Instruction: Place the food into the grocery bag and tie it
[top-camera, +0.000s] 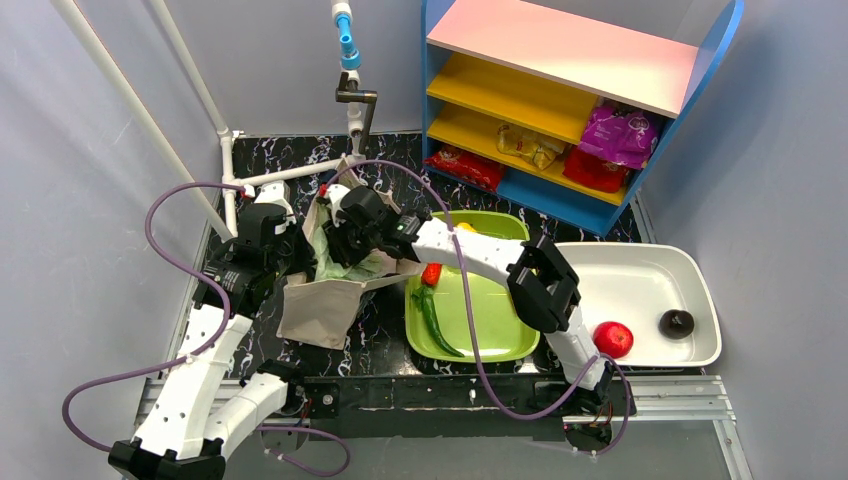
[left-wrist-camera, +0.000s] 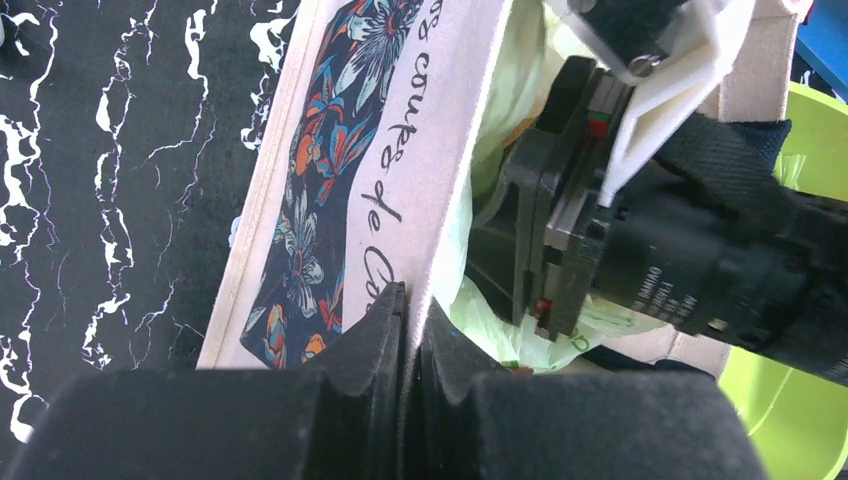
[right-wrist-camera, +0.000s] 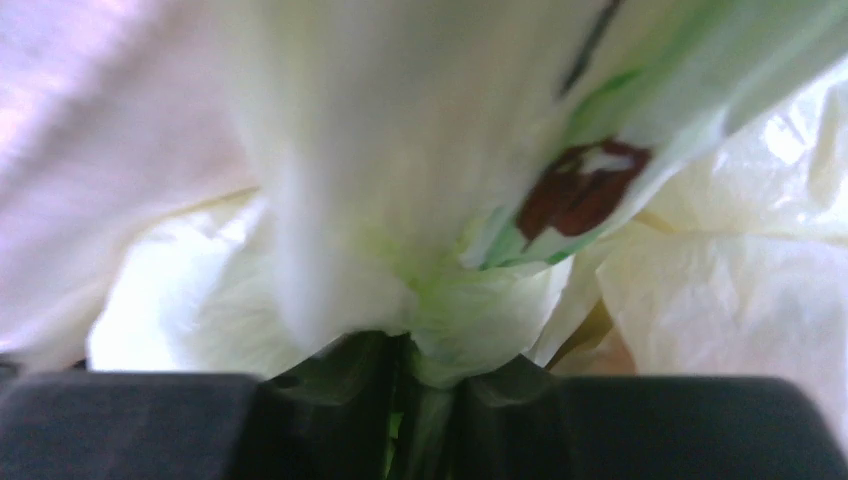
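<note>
top view: the pale-green grocery bag (top-camera: 330, 255) sits inside the beige canvas tote (top-camera: 320, 310), left of the green tray (top-camera: 490, 335); the left gripper (top-camera: 298, 262) and right gripper (top-camera: 342, 238) meet at its mouth. a red apple (top-camera: 613, 338) lies in the white tub (top-camera: 640, 270)

left wrist: the fingers (left-wrist-camera: 370, 340) are clenched on the tote's rim, the bag just behind it

right wrist: the fingers (right-wrist-camera: 330, 395) pinch a fold of bag film

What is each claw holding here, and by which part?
Left claw pinches the canvas tote by its open edge. Right claw pinches a bunched fold of the grocery bag.
</note>
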